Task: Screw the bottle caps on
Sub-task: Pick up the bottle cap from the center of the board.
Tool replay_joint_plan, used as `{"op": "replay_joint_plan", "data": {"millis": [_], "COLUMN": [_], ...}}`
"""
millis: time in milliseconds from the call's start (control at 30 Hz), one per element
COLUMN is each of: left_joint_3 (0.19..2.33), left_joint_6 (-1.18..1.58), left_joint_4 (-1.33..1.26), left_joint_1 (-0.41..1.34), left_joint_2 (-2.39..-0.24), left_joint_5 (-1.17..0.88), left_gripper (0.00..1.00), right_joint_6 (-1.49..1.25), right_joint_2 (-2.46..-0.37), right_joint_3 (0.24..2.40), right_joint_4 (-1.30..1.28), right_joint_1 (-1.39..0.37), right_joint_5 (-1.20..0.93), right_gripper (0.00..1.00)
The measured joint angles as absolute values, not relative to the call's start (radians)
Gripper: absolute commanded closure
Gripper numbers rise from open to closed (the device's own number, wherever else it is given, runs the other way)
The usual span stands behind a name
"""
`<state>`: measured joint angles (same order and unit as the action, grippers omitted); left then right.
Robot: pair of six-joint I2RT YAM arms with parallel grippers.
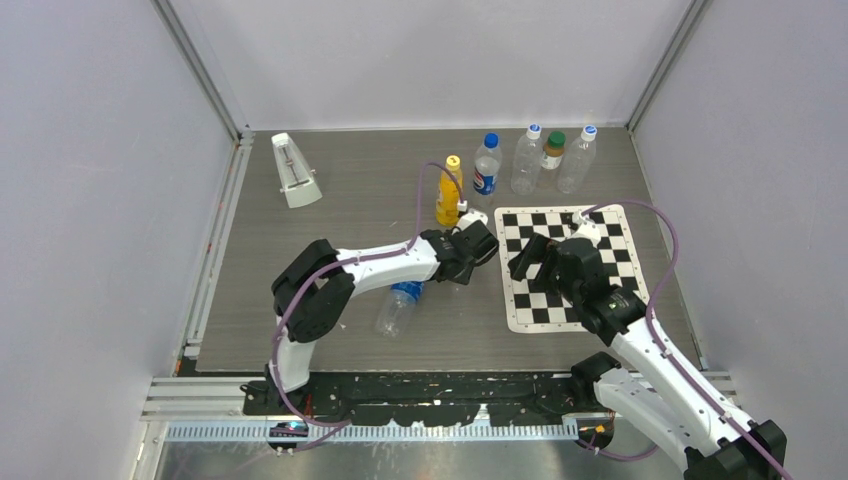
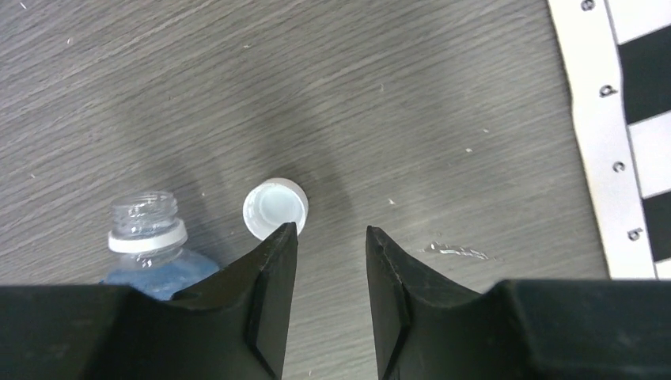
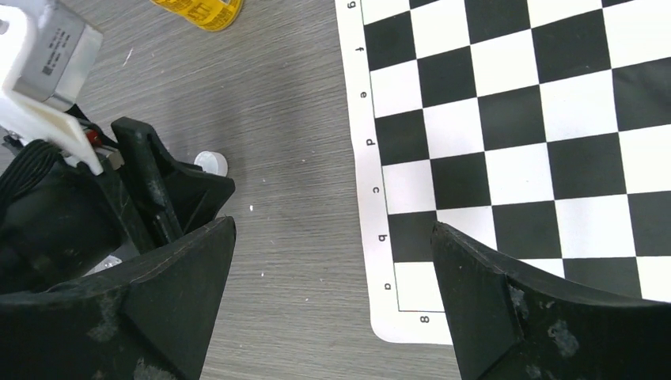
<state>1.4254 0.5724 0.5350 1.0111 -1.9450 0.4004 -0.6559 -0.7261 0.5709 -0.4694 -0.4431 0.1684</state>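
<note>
- left claw [image 2: 331, 233]: parted by a narrow gap, pinching nothing, with only bare table [image 2: 396, 95] between the fingers.
- right claw [image 3: 332, 237]: spread wide and empty. Hangs across the border of the chessboard mat [image 3: 506, 142], one finger over the squares, the other over the wood.
- Room to move: open wood grain ahead of the left claw's tips, and the mat's lettered edge well off to the side away from the bottle. Only a narrow strip of table between the two claws in the top view.
- white cap [image 2: 275, 208]: on the table right at the tip of the left claw's bottle-side finger, outside the gap. Cannot tell whether touching.
- Lies hollow side up, axis upright; round, so no long axis to speak of.
- uncapped bottle [image 2: 148, 226]: just beside the cap, farther out on the same side of the left claw. Lies on its side, long axis roughly along the fingers, threaded mouth pointing the way the tips point.
- Left wrist view alone gives the cap's hollow and the bottle's threads.
- Right wrist view gives the cap only as a small white disc past the left claw's finger, with the base of the yellow bottle [image 3: 202, 9] beyond.
- Top view hides the loose cap near the left claw. Alone shows the yellow cap [image 1: 453, 161] and the blue cap [image 1: 490, 140] seated on upright bottles on the far side of that claw.
</note>
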Motion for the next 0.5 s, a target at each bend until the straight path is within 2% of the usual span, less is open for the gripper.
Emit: {"op": "replay_joint_plan", "data": {"millis": [500], "left_joint_3": [1.435], "left_joint_6": [0.587], "left_joint_4": [0.533], "left_joint_1": [0.987], "left_joint_2": [-1.996], "left_joint_5": [0.418], "left_gripper": [0.62], "right_joint_6": [-0.649], "right_joint_2": [-0.771], "right_joint_3": [0.557], "right_joint_4": [-0.469], "right_joint_1": [-0.443], "right_joint_5": [0.174], "right_gripper": [0.01]}}
